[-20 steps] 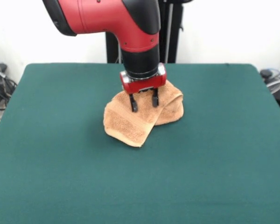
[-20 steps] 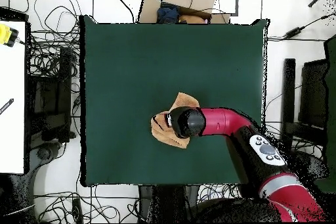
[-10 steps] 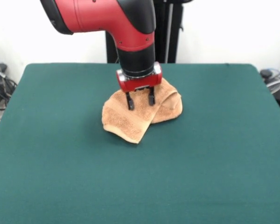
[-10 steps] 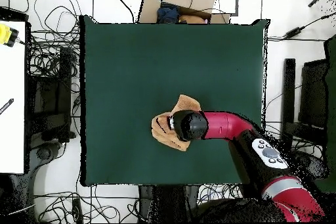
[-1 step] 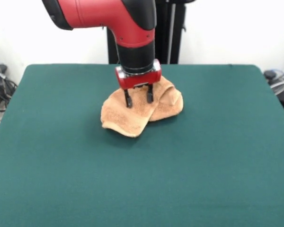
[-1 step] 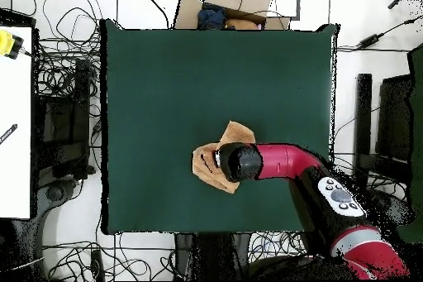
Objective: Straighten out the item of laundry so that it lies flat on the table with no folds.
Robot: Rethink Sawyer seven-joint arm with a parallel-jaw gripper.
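The item of laundry (image 5: 132, 118), an orange-tan terry towel, lies crumpled and folded over itself a little beyond the middle of the dark green table (image 5: 61, 165). My gripper (image 5: 138, 100) points straight down onto the towel's far part. Its two black fingers (image 5: 128, 101) stand apart, open, with their tips resting in the cloth. A rounded fold bulges to the right of the fingers. From overhead, the arm's wrist hides the gripper and part of the towel (image 6: 205, 165), which shows only to the wrist's left and above it on the table (image 6: 165, 80).
Tangled cables (image 6: 66, 64) lie on the floor around the table. A cardboard box (image 6: 227, 2) sits past one table edge, and a white desk (image 6: 12, 130) stands at the overhead view's left. A black stand (image 5: 173, 33) rises behind the arm.
The gripper has moved away from the front camera and slightly left, and the towel has slid along with it. The finger spacing is unchanged.
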